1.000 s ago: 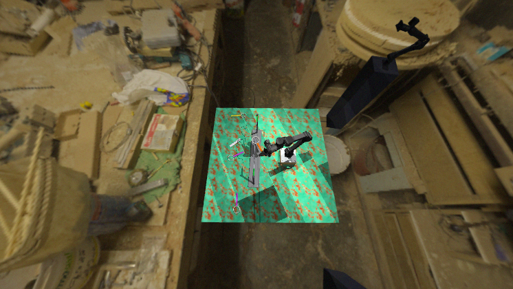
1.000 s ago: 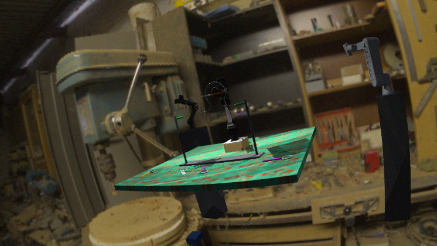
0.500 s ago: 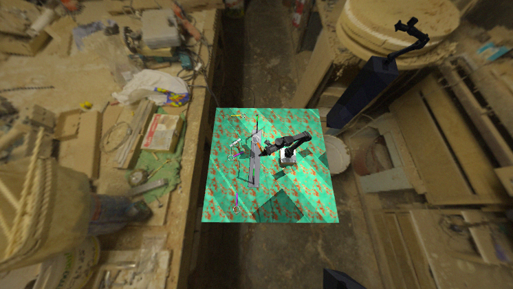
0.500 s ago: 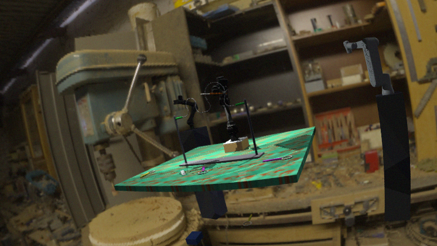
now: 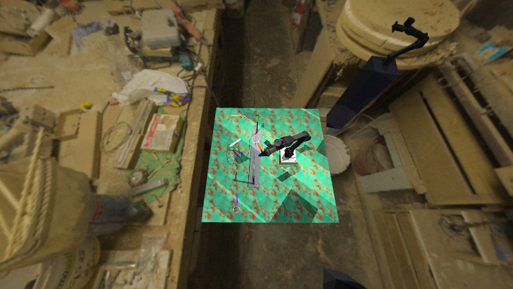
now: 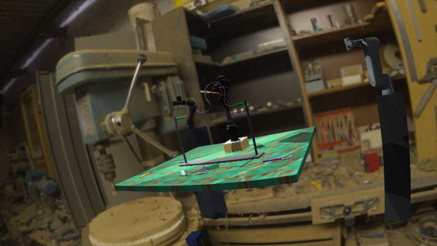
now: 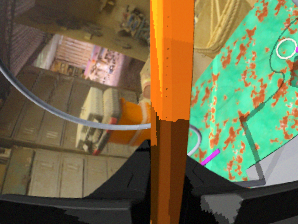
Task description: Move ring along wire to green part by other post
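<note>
The wire stand has a grey base strip [image 5: 254, 168] [image 6: 219, 159] and two dark posts [image 6: 180, 137] [image 6: 251, 131] with green wire ends [image 6: 178, 117] [image 6: 239, 103]. The thin grey wire [image 6: 198, 107] [image 7: 53, 112] loops between them. My gripper [image 5: 263, 152] [image 6: 220, 91] [image 7: 154, 147] is shut on the orange handle [image 5: 258, 146] [image 6: 214, 92] [image 7: 172, 63]. It holds the ring [image 5: 255, 139] [image 6: 202, 91] high up, about midway between the posts. The views are too small to show whether the ring touches the wire.
Loose rings with handles lie on the green patterned table [image 5: 308, 201] [image 6: 284, 180]: purple [image 5: 236, 201] [image 6: 272, 159], yellow [image 5: 235, 115] [image 6: 147, 174], white [image 5: 234, 142], magenta [image 5: 238, 155] [image 6: 202, 168]. The arm's base block [image 5: 288, 157] [image 6: 236, 144] stands beside the stand.
</note>
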`<action>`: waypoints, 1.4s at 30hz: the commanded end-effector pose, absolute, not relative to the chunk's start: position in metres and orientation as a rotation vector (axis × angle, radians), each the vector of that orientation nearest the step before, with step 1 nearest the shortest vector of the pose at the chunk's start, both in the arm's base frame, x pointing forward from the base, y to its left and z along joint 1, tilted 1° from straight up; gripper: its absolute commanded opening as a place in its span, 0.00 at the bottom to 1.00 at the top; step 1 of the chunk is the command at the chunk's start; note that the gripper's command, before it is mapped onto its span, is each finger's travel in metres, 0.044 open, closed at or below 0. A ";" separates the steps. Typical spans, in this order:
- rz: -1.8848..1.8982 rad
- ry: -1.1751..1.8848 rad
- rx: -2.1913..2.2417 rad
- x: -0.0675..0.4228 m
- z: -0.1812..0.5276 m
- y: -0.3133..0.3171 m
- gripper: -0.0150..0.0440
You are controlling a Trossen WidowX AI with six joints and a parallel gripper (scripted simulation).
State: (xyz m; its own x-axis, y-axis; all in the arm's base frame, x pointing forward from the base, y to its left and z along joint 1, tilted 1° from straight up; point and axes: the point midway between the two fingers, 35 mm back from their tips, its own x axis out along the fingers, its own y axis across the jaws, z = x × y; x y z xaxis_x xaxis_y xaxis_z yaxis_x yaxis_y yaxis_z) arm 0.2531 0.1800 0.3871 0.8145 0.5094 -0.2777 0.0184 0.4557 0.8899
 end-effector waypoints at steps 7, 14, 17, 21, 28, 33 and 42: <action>0.290 0.556 0.944 0.255 0.385 0.179 0.00; 0.266 0.552 0.857 0.255 0.382 0.177 0.00; 0.256 0.550 0.820 0.255 0.381 0.176 0.00; 0.242 0.547 0.770 0.256 0.379 0.175 0.00; 0.218 0.541 0.683 0.256 0.377 0.172 0.00; 0.201 0.537 0.621 0.256 0.375 0.171 0.00; 0.170 0.528 0.510 0.257 0.372 0.167 0.00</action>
